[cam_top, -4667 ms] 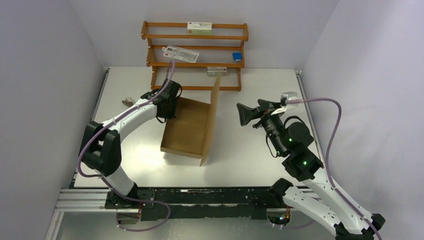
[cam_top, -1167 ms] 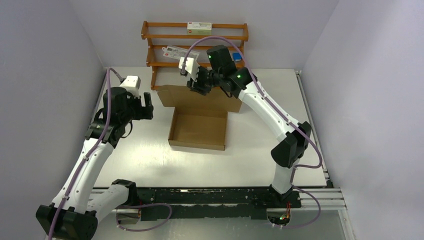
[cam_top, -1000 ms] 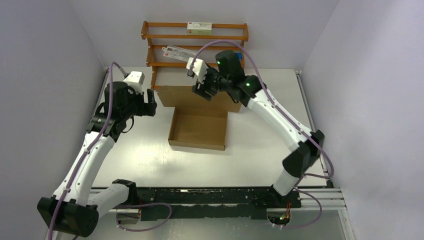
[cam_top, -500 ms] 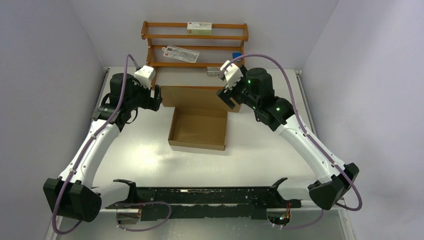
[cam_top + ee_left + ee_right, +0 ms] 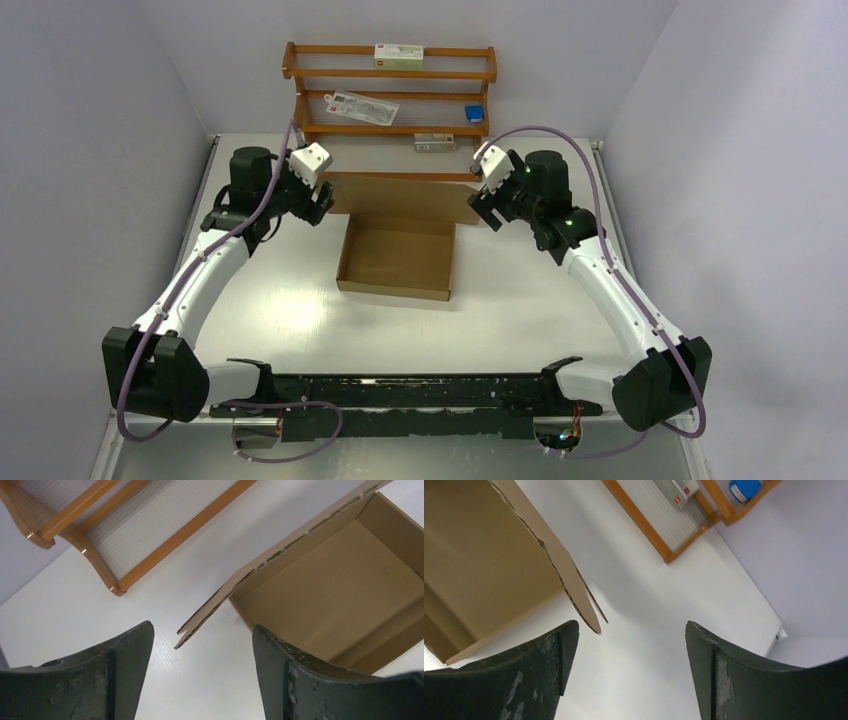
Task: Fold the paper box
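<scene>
Build of left arm (image 5: 200, 280) and right arm (image 5: 612, 292): glossy white link shells, black joint housings, bulky black elbow blocks. One purple-grey cable (image 5: 560, 134) ran along each arm, looping free near wrist. Small white boxy camera block (image 5: 311, 160) topped each wrist. Left tool (image 5: 201, 630) and right tool (image 5: 631, 625) were black. Their fingers (image 5: 120, 675) were broad, dark, matte, with curved inner edges, pale scuffs and scratches.

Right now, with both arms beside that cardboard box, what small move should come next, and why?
The left gripper and right gripper, both open, flank the paper box, each framing a loose end flap of its raised lid without touching it. So probably ease both inward onto those flaps to fold them.
</scene>
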